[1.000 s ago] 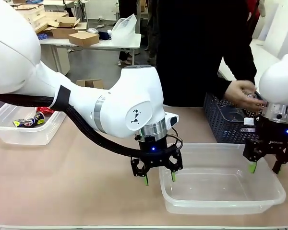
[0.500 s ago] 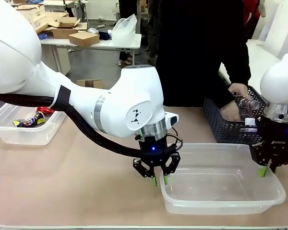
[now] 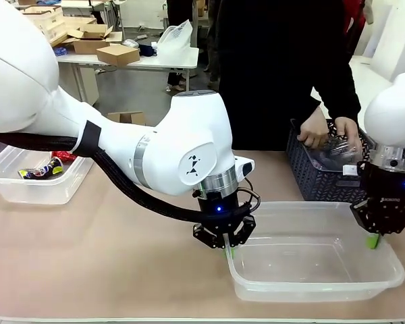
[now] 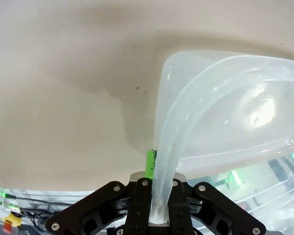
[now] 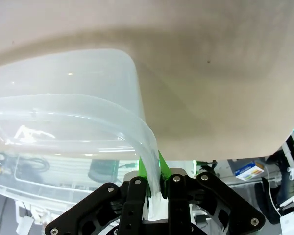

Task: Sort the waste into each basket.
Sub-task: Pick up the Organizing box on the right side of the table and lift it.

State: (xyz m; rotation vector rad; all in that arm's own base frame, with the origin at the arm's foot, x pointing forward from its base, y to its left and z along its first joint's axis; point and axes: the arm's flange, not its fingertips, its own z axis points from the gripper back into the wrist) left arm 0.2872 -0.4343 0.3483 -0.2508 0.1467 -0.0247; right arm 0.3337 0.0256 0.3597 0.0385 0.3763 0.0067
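Note:
An empty clear basket sits at the front right of the table. My left gripper is shut on its left rim, and my right gripper is shut on its right rim. In the left wrist view the basket's rim runs down between the closed fingers of my left gripper. The right wrist view shows the basket's rim pinched by my right gripper. A second clear basket at the far left holds a dark-blue-and-yellow can and a red can.
A dark grey lattice basket stands behind the right basket. The person's hands reach into it around a clear plastic bottle. Bare tan table lies between the two clear baskets.
Both grippers went from open to shut on the basket's rim at about the same time. The person's hands dropped from above the lattice basket down into it.

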